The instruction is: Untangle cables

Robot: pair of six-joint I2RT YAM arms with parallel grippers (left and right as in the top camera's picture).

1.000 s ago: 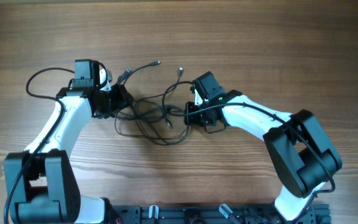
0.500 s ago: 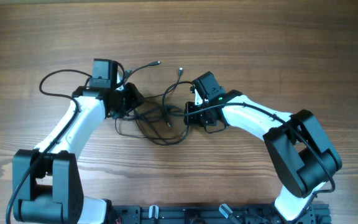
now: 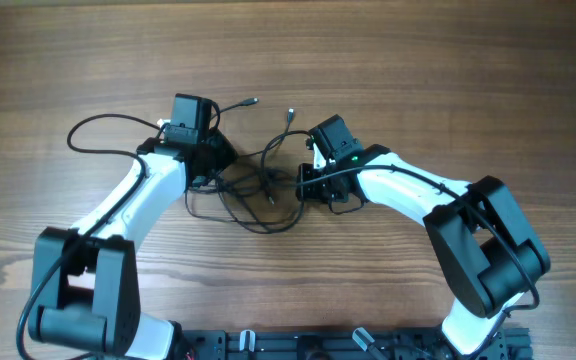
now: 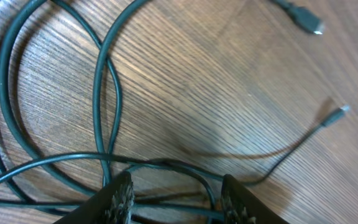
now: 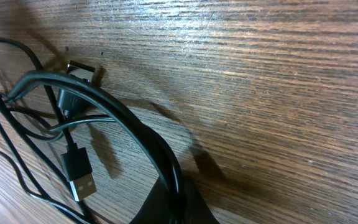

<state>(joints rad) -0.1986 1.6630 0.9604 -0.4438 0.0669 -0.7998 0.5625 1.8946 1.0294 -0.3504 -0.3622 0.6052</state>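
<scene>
The left gripper has its jaws spread. Its two fingers stand well apart, low over the wood, and a few thin strands of the cables run across the gap between them with neither finger pressing on them. I cannot tell whether the fingertips touch the wood.

The right gripper has its jaws pressed together, pinching a dark bundle of the cables. That bundle arcs out of the grip and away over the wood.

Just beside that bundle a flat USB plug lies on its lead with its silvery end free. Further along, a second metal plug rests on the wood next to the arc. Out past the left gripper's fingers, long loops cross over one another. Beyond them a thin lead ends in a small plug, and a thicker dark plug lies further off.

Seen from above, the whole tangle sits in the middle of the table. The left gripper is at its left edge and the right gripper at its right edge. Two leads stray out on the far side, ending in a left tip and a right tip that lie apart from each other. A wide loop sags toward the near side. The white arms reach in from the near edge, one from each side.
</scene>
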